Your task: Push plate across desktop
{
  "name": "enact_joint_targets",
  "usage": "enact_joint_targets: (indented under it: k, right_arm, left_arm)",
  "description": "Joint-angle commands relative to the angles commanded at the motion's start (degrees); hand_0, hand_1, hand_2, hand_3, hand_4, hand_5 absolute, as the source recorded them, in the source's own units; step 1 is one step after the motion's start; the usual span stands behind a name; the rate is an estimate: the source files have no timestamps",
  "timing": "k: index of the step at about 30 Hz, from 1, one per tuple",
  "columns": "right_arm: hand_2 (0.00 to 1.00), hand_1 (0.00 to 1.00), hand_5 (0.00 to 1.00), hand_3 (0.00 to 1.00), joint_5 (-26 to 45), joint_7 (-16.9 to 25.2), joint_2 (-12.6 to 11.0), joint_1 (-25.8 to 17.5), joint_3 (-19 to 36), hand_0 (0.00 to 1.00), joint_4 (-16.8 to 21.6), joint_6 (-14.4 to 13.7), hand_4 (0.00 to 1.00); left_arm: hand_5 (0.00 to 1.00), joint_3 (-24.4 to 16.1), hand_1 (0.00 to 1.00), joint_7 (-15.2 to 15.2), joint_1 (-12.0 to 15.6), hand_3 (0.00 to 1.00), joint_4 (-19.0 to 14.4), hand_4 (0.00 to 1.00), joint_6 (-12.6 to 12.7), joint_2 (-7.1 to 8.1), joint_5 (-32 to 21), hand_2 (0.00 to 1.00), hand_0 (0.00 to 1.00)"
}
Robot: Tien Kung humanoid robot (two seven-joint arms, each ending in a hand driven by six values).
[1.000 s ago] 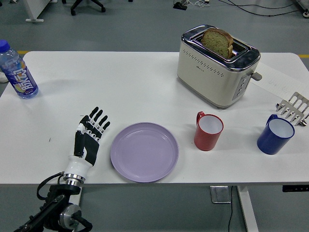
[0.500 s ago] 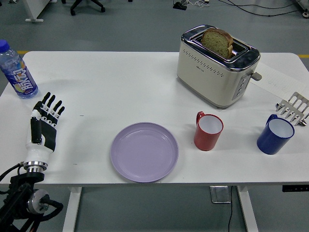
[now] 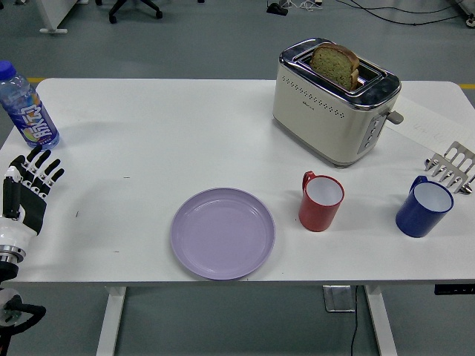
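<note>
Left black five-fingered hand (image 3: 24, 194) at table's (image 3: 171, 133) left edge, fingers (image 3: 41, 165) straight and spread, holding nothing, well apart from round lilac plate (image 3: 223, 233).

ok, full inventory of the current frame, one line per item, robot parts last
round lilac plate: 1, lilac, near edge, centre
red mug with white inside: 1, red, right of the plate, apart from it
dark blue mug: 1, blue, near the right edge
cream and chrome toaster: 1, cream, far right of centre
slice of brown bread: 1, brown, upright in a toaster slot
clear plastic bottle with blue cap: 1, far left corner
metal rack: 1, silver, right edge, partly cut off
white table: 1, white
left hand: 1, black and white, left edge, fingers spread, holding nothing
</note>
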Motion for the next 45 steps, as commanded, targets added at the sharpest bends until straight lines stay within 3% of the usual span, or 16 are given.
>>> enact_joint_targets:
  k: [15, 29, 34, 45]
  right_arm:
    - [0.652, 0.544, 0.342, 0.609, 1.93, 0.15, 0.72, -0.52, -0.8, 0.603, 0.0, -0.39, 0.152]
    - [0.652, 0.545, 0.344, 0.609, 2.63, 0.22, 0.91, -0.74, -1.03, 0.602, 0.0, -0.62, 0.15]
    - [0.652, 0.545, 0.351, 0.609, 3.44, 0.74, 0.77, -0.64, -1.31, 0.602, 0.0, -0.7, 0.148]
    - [0.652, 0.546, 0.352, 0.612, 4.21, 1.1, 0.51, -0.57, -1.42, 0.602, 0.0, -0.85, 0.147]
  left_arm:
    - [0.998, -0.2, 0.845, 2.99, -0.99, 0.805, -2.15, 0.5, -2.01, 0.9, 0.5, 0.877, 0.806]
    - [0.998, 0.48, 0.843, 2.83, -0.95, 0.799, -1.99, 0.515, -1.77, 0.5, 0.85, 0.876, 0.806]
    - [0.998, 0.26, 0.836, 1.82, -1.82, 0.797, -1.7, 0.513, -0.6, 0.1, 0.84, 0.867, 0.806]
    - [0.998, -0.57, 0.822, 2.53, -3.05, 0.787, -0.83, 0.515, -0.91, 0.79, 1.32, 0.83, 0.797]
